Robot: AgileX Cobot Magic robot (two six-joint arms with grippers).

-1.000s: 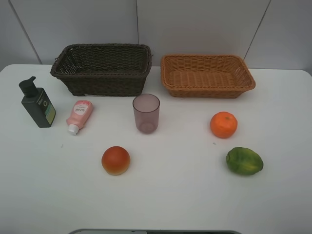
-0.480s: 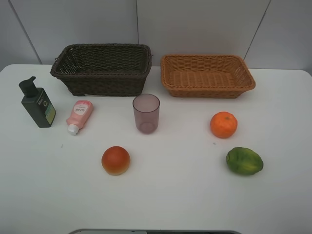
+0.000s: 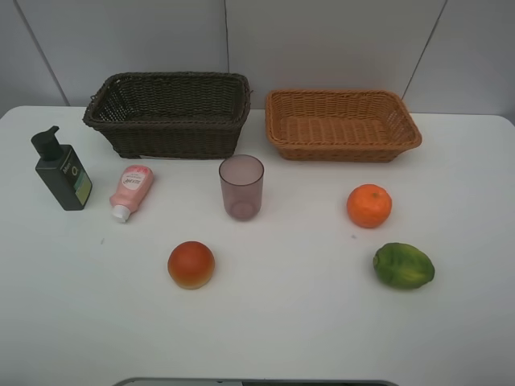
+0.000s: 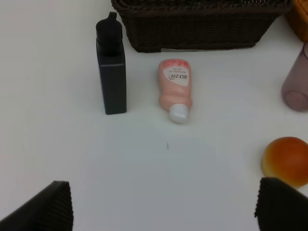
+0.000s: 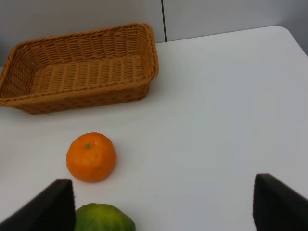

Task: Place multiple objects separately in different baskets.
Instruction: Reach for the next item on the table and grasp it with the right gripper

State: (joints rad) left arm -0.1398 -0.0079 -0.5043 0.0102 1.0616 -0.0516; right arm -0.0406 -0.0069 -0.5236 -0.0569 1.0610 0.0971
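your left gripper (image 4: pixel 163 211) spread, empty | right gripper (image 5: pixel 163 207) spread, empty | purple cup (image 3: pixel 241 186) just before dark basket (image 3: pixel 169 143), tan basket (image 3: pixel 342 151) behind cup, rightward | orange (image 3: pixel 369 206) well apart from cup, probably spaced for single picks

No change across the 3 high-view frames. 6 items sit at identical spots on the white table (image 3: pixel 290 322): dark green pump bottle (image 3: pixel 62 173), pink white-capped tube (image 3: pixel 131 190), translucent purple cup (image 3: pixel 241 186), red-orange round fruit (image 3: pixel 191 264), bright orange round citrus (image 3: pixel 369 206), green oval citrus (image 3: pixel 403 266). The 2 baskets, deep dark brown woven wicker basket (image 3: pixel 169 141) and shallow orange-tan woven wicker basket (image 3: pixel 338 150), are unshifted too. Wrist views have no earlier picture to compare.
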